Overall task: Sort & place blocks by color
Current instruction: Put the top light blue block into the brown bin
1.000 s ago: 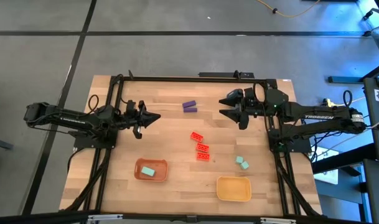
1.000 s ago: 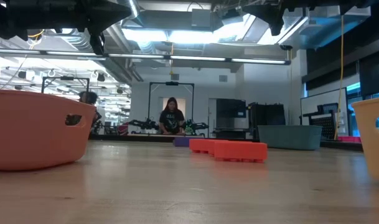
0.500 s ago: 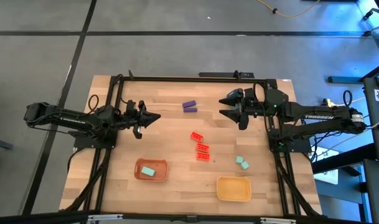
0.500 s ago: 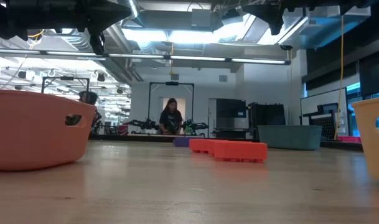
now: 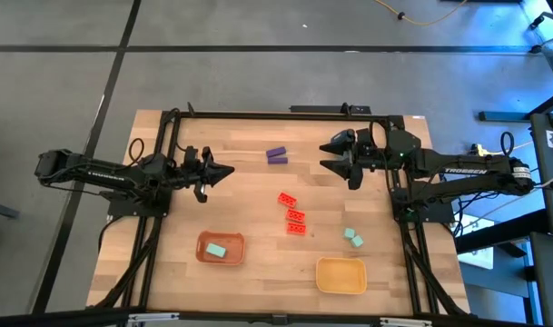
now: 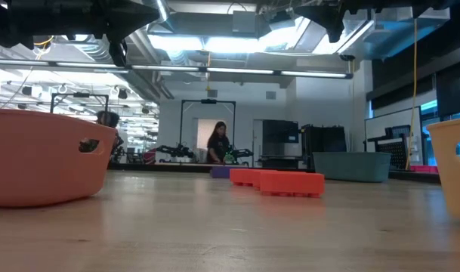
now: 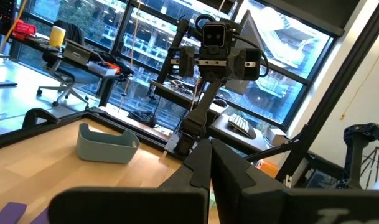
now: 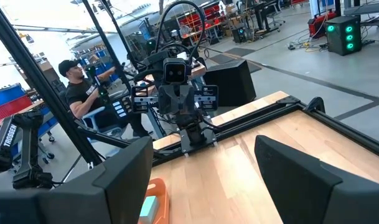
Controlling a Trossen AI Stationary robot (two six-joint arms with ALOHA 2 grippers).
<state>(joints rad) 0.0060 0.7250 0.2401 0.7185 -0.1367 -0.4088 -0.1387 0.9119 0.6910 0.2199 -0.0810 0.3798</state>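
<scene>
Both grippers idle above the table, nothing held.
Left gripper (image 5: 229,171) jaws closed; right gripper (image 5: 328,153) jaws wide apart (both empty). Purple bars (image 5: 276,155) lie between them; three red blocks (image 5: 294,215) nearer; one teal cube (image 5: 216,250) in orange tray (image 5: 203,240), two teal cubes (image 5: 352,237) loose.

- It was a robotics lab: a wooden worktop (image 5: 249,195) framed by black rails
- Ceiling ducts (image 6: 245,26), more robot rigs (image 8: 173,93) and a person (image 6: 218,143) stood behind
</scene>
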